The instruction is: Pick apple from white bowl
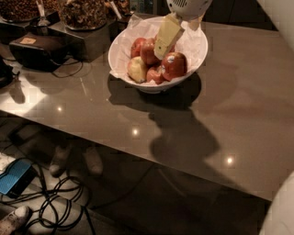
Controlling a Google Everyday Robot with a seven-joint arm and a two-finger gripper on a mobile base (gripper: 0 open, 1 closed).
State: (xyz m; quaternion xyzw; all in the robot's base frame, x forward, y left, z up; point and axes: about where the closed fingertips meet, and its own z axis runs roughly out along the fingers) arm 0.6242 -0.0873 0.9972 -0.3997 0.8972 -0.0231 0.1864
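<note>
On glossy grey tabletop (239, 101), wide white paper-lined bowl (111, 62). Inside, from left: pale yellow-green apple (137, 69), then dark red round apple (148, 53) mid-bowl, just beside pale yellow robot gripper (161, 51) reaching down from above; jaws mostly open. Furthest right, red stickered apple (175, 65).

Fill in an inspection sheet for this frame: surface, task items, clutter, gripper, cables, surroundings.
Surface: glossy grey-brown table, light glints on it.
Job's things: white bowl, paper-lined, holds several apples; dark red apple at its front, between a pale apple and a stickered red apple.
Clutter: black box and snack containers at the table's back left.
Grippers: gripper reaches down into the bowl, over the rear apples.
Cables: tangled cables on the floor.
Surroundings: blue device on the floor.
</note>
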